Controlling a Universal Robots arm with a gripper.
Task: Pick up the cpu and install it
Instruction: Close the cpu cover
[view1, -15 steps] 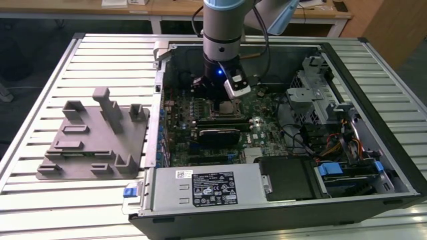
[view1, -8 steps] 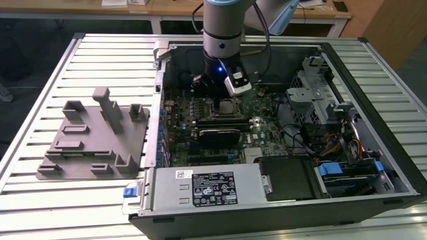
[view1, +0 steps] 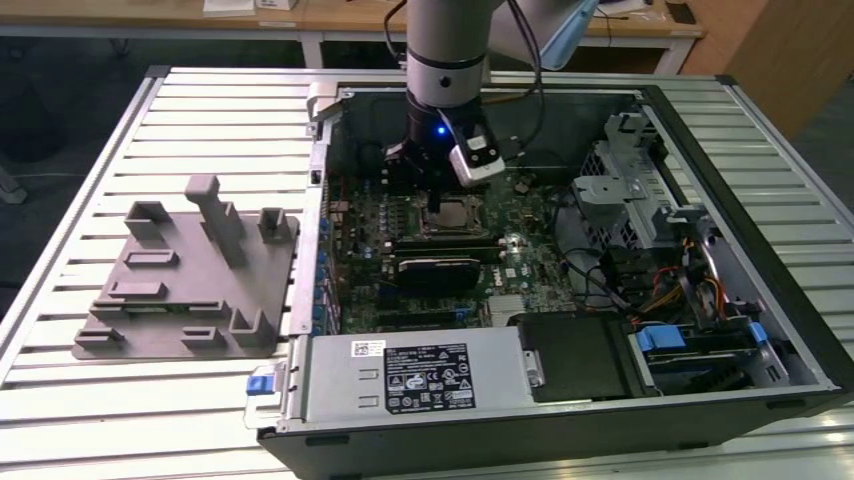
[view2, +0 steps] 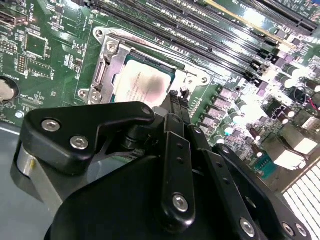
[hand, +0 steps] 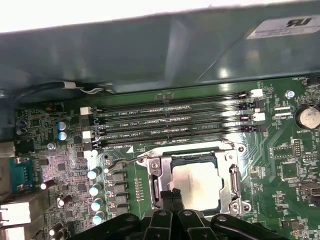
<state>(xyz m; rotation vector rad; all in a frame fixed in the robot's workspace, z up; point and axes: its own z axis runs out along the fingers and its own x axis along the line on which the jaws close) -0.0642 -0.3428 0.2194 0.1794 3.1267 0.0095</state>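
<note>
Currently the cpu (hand: 197, 182) lies flat inside the metal socket frame (hand: 235, 172) on the motherboard (hand: 280, 165). The gripper (hand: 169, 196) hangs directly above one edge of it. Its fingers (view2: 175, 115) are pressed together with nothing between them; contact with the chip cannot be determined. The cpu is square, so no long axis applies. The exterior view shows the arm upright inside the computer case (view1: 747, 150); both wrist views show the seated chip.
</note>
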